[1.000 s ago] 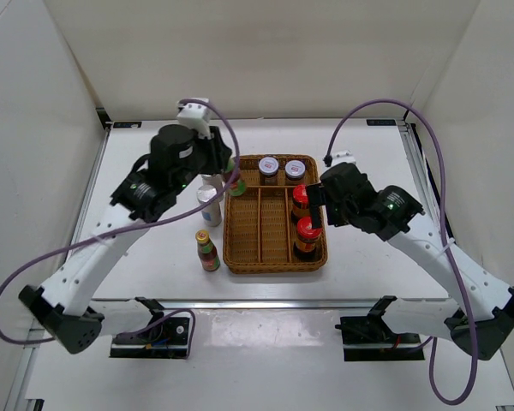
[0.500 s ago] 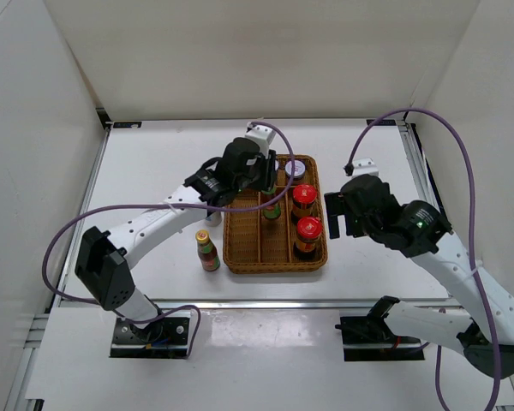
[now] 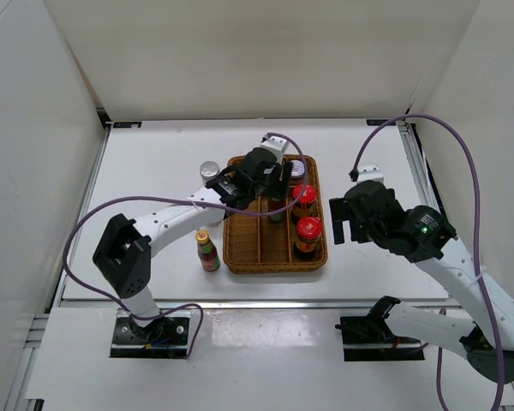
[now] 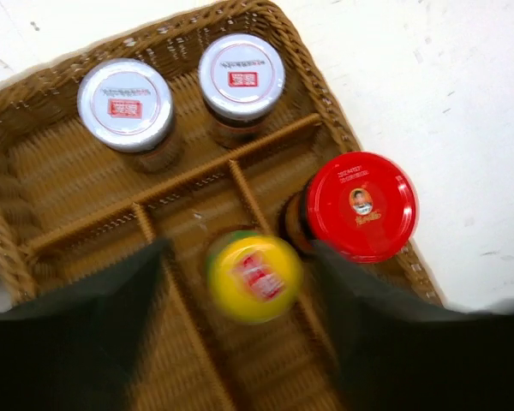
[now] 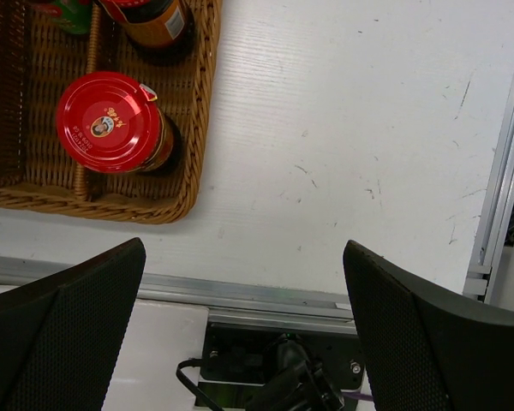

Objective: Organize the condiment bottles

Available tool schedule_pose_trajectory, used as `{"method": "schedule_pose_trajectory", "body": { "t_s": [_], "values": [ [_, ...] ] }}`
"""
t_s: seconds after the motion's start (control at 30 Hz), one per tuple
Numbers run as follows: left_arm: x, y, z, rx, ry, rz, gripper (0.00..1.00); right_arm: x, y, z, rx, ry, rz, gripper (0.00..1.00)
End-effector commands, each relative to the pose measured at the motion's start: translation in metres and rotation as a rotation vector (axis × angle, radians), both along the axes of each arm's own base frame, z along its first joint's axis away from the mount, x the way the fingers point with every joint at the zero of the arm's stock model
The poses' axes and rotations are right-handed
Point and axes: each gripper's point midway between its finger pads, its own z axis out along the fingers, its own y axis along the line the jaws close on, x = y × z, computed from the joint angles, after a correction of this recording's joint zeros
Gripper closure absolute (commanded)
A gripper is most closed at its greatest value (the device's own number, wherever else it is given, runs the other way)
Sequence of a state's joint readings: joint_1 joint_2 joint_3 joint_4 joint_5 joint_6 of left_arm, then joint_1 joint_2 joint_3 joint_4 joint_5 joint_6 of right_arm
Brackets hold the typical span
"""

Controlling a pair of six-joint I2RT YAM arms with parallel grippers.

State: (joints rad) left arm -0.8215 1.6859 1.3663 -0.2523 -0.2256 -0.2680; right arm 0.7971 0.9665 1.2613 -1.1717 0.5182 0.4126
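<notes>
The wicker tray (image 3: pixel 233 257) holds two red-lidded jars (image 3: pixel 309 228) (image 3: pixel 304 196) in its right compartment. My left gripper (image 3: pixel 275 182) hangs over the tray, jaws open. In the left wrist view a yellow-capped, green-labelled bottle (image 4: pixel 254 276) stands blurred in the middle compartment between the spread fingers (image 4: pixel 86 334), with a gap on each side. Two grey-lidded jars (image 4: pixel 126 104) (image 4: pixel 241 75) fill the far compartment, beside a red lid (image 4: pixel 361 205). My right gripper (image 3: pixel 343 216) is open and empty over bare table right of the tray. A second yellow-capped bottle (image 3: pixel 207 251) and a silver-capped shaker (image 3: pixel 209 169) stand left of the tray.
The right wrist view shows the tray's rim (image 5: pixel 201 128), the nearer red-lidded jar (image 5: pixel 108 121) and the metal rail (image 5: pixel 265 295) at the table's near edge. White walls enclose the table on three sides. The left arm's links cross the table left of the tray.
My left arm carried the green-labelled bottle from the table into the tray's middle compartment and opened its jaws. My right arm drew back rightward from the red jars.
</notes>
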Motion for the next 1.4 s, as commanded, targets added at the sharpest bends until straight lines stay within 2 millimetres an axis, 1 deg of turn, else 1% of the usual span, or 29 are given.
{"method": "schedule_pose_trajectory", "body": {
  "t_s": [0.0,0.03,0.07,0.13,0.17,0.2,0.23,0.27,0.3,0.33,0.37,0.4,0.47,0.5,0.53,0.57,0.6,0.63,0.7,0.8,0.93,1.0,1.03,1.07,1.13,1.17,1.27,1.33,1.37],
  "values": [
    [0.005,-0.001,0.049,-0.066,-0.103,0.044,0.04,0.002,-0.002,0.002,-0.009,-0.016,-0.014,0.01],
    [0.002,0.000,0.058,-0.063,-0.110,0.048,0.00,0.002,-0.002,0.002,-0.009,-0.016,-0.014,0.01],
    [0.002,0.007,0.082,-0.073,-0.142,0.067,0.00,0.004,-0.001,0.004,-0.014,-0.017,-0.008,0.01],
    [-0.014,0.020,0.098,-0.022,-0.177,0.106,0.00,0.005,-0.002,0.004,-0.019,-0.023,-0.013,0.01],
    [-0.023,0.041,0.128,-0.033,-0.246,0.150,0.00,0.005,-0.002,0.004,-0.019,-0.023,-0.013,0.01],
    [-0.033,0.051,0.138,-0.039,-0.271,0.157,0.00,0.006,-0.001,0.005,-0.013,-0.029,-0.013,0.01],
    [-0.046,0.061,0.129,-0.021,-0.270,0.160,0.00,0.008,0.001,0.003,-0.011,-0.031,-0.013,0.01],
    [-0.054,0.074,0.132,-0.022,-0.285,0.167,0.00,0.008,0.001,0.001,-0.012,-0.030,-0.013,0.01],
    [-0.074,0.095,0.156,-0.097,-0.321,0.175,0.00,0.005,0.000,-0.004,-0.014,-0.018,-0.008,0.01],
    [-0.087,0.104,0.152,-0.113,-0.316,0.166,0.00,0.007,0.002,-0.007,-0.011,-0.021,-0.008,0.01],
    [-0.096,0.117,0.120,-0.078,-0.284,0.166,0.00,0.008,0.006,-0.009,0.002,-0.021,-0.002,0.01],
    [-0.115,0.138,0.134,-0.170,-0.309,0.180,0.00,0.009,0.007,-0.012,-0.002,-0.018,-0.001,0.01],
    [-0.134,0.157,0.116,-0.219,-0.298,0.180,0.00,0.009,0.012,-0.022,0.007,-0.004,0.010,0.01],
    [-0.147,0.176,0.096,-0.249,-0.301,0.186,0.00,0.010,0.013,-0.024,0.010,-0.006,0.010,0.01],
    [-0.154,0.183,0.088,-0.277,-0.298,0.184,0.00,0.013,0.016,-0.026,0.015,0.004,0.009,0.01],
    [-0.159,0.189,0.062,-0.263,-0.273,0.188,0.00,0.015,0.020,-0.031,0.019,0.014,0.017,0.01],
    [-0.167,0.202,0.067,-0.317,-0.301,0.191,0.00,0.016,0.023,-0.032,0.018,0.018,0.029,0.01],
    [-0.170,0.206,0.063,-0.331,-0.300,0.194,0.00,0.017,0.025,-0.036,0.005,0.032,0.029,0.01],
    [-0.171,0.213,0.052,-0.322,-0.301,0.210,0.00,0.020,0.030,-0.035,0.008,0.032,0.041,0.01],
    [-0.164,0.217,0.051,-0.263,-0.320,0.243,0.00,0.025,0.034,-0.035,0.000,0.033,0.048,0.01],
    [-0.154,0.205,0.030,-0.147,-0.262,0.257,0.00,0.027,0.035,-0.031,-0.009,0.026,0.064,0.01],
    [-0.151,0.205,0.025,-0.138,-0.247,0.281,0.00,0.027,0.035,-0.031,-0.009,0.026,0.064,0.01],
    [-0.151,0.203,0.013,-0.131,-0.224,0.288,0.00,0.027,0.035,-0.029,-0.003,0.019,0.064,0.01],
    [-0.151,0.202,0.011,-0.136,-0.214,0.294,0.00,0.027,0.035,-0.029,-0.003,0.019,0.064,0.01],
    [-0.150,0.204,-0.004,-0.124,-0.189,0.323,0.00,0.025,0.033,-0.030,-0.002,0.018,0.064,0.01],
    [-0.150,0.205,-0.004,-0.133,-0.188,0.336,0.02,0.022,0.030,-0.035,-0.016,0.033,0.063,0.01],
    [-0.150,0.209,-0.019,-0.110,-0.176,0.358,0.10,0.019,0.027,-0.032,-0.010,0.027,0.064,0.01],
    [-0.149,0.208,-0.016,-0.121,-0.181,0.359,0.17,0.020,0.026,-0.031,-0.015,0.022,0.058,0.01],
    [-0.149,0.206,-0.019,-0.115,-0.173,0.349,0.23,0.019,0.025,-0.032,-0.022,0.028,0.058,0.01]
  ]
}}
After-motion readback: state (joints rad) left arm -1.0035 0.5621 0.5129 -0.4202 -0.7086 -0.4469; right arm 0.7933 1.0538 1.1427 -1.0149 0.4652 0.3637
